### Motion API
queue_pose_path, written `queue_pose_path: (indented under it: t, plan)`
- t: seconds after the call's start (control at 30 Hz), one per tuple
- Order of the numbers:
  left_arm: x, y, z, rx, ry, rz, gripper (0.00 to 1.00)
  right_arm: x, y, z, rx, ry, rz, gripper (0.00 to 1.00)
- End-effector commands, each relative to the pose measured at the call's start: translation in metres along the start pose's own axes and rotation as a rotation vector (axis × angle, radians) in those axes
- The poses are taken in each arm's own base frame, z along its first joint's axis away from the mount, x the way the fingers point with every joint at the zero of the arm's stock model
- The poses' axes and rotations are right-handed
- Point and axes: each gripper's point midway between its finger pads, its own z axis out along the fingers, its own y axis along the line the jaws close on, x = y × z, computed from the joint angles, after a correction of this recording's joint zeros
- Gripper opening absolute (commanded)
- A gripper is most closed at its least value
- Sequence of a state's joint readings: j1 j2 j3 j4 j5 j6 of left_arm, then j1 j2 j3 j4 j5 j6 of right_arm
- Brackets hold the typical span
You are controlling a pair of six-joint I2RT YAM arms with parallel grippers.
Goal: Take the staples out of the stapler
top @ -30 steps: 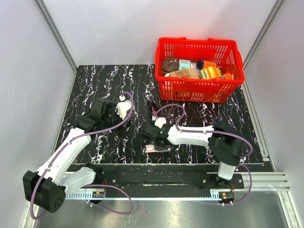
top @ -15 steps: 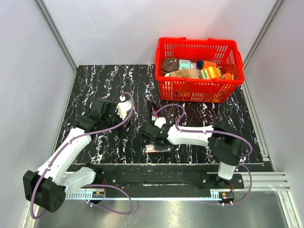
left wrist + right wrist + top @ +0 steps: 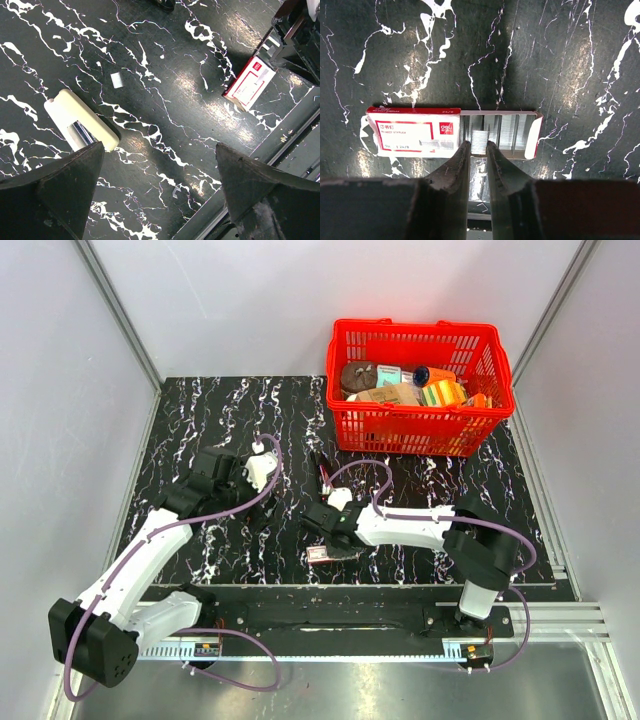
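Two arms work over the dark marbled table [image 3: 200, 410]. At the left, the left gripper [image 3: 159, 147] hangs with its jaws spread wide and nothing between them. The cream stapler [image 3: 70, 112] lies flat just beside one finger, and a small loose piece of staples [image 3: 116, 79] lies near it. Further right, the right gripper [image 3: 477, 145] is drawn narrow, pinching a short strip of staples [image 3: 480, 137] over the open tray of the red-and-white staple box [image 3: 415, 131]. A red basket [image 3: 420, 430] stands at the far right.

In so slight a pinch, the thin strip could slip or break apart and scatter outside the tray. The fingertips could also shove the light box.

The stapler's near end is cut off behind a finger, so I cannot tell whether its magazine is open or emptied. From above, the stapler is barely discernible.
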State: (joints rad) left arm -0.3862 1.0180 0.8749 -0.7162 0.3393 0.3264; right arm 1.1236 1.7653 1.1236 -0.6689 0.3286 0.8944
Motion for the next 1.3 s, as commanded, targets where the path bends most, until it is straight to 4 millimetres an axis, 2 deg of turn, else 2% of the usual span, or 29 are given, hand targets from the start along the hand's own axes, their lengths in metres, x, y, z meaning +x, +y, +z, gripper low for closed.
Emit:
queue_pose_path:
  t: [0.0,0.57,0.77,0.9,1.1,1.27]
  plan:
    - [-0.014,-0.001,-0.005,0.01,-0.055,0.03,0.99,-0.009,0.004,-0.014,-0.039,-0.033,0.032,0.24]
    - [-0.013,0.0,-0.005,0.008,-0.049,0.026,0.99,-0.004,0.004,-0.005,-0.029,-0.021,0.018,0.25]
    - [-0.014,-0.001,-0.005,0.011,-0.052,0.028,0.99,-0.003,0.003,-0.006,-0.031,-0.021,0.018,0.34]
    - [-0.014,-0.002,-0.005,0.013,-0.052,0.027,0.99,-0.006,0.004,-0.008,-0.034,-0.027,0.015,0.35]
    - [-0.014,-0.001,-0.006,0.009,-0.052,0.031,0.99,-0.015,0.002,-0.02,-0.041,-0.064,0.02,0.3]
    - [-0.014,-0.002,-0.006,0.012,-0.053,0.029,0.99,-0.015,0.001,-0.015,-0.022,-0.065,0.02,0.27]
